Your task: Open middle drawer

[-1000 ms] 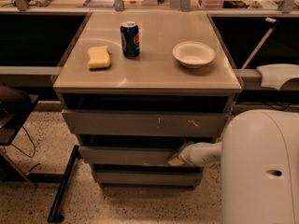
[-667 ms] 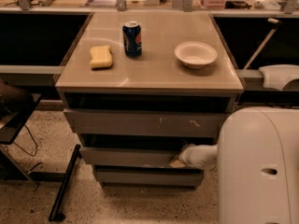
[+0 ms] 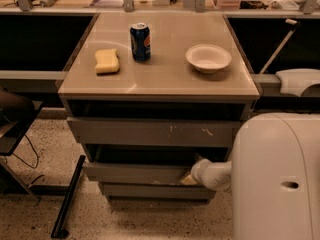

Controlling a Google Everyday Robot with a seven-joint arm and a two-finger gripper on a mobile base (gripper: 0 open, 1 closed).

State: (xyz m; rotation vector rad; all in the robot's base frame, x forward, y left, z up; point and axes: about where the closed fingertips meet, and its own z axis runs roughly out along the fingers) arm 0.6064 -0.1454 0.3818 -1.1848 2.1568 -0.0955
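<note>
The middle drawer [image 3: 135, 173] is the plain grey front in the middle of the three, standing out a little from the cabinet with a dark gap above it. My gripper [image 3: 192, 177] sits at the right end of that front, at its top edge, on the end of my white forearm [image 3: 215, 174]. The top drawer [image 3: 150, 132], with white scratch marks, lies above it. The short bottom drawer [image 3: 155, 191] lies below it.
On the cabinet top [image 3: 160, 79] stand a yellow sponge [image 3: 107, 61], a blue soda can [image 3: 140, 42] and a white bowl [image 3: 208, 58]. My white body [image 3: 275, 179] fills the lower right. A black bar [image 3: 67, 196] lies on the floor to the left.
My gripper and the middle drawer's front have come slightly toward the camera, and the gap above the front looks wider. The things on top have not moved.
</note>
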